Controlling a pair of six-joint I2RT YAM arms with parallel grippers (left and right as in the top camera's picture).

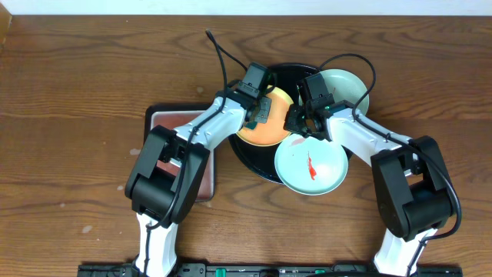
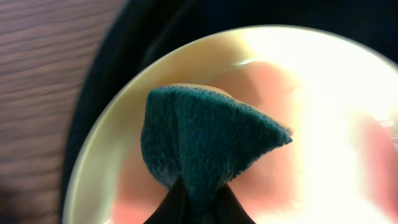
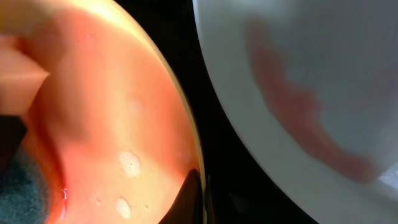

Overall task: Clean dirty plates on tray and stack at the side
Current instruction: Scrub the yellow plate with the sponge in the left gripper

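Robotics lab; two arms [image 1: 165, 181] at a wooden table [image 1: 77, 92].

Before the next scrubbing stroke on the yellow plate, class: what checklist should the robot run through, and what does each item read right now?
1. Sponge gripped by the left gripper: ok, pinched between its fingers.
2. Sponge over the yellow plate: ok; whether it touches, cannot tell.
3. Right gripper steadying that plate: cannot tell; its fingers sit at the rim.
4. Yellow plate clean: not ok, reddish film and bubbles show.
5. Front mint plate clean: not ok, red smear in its middle.
6. Yellow plate lying on the black tray: ok.
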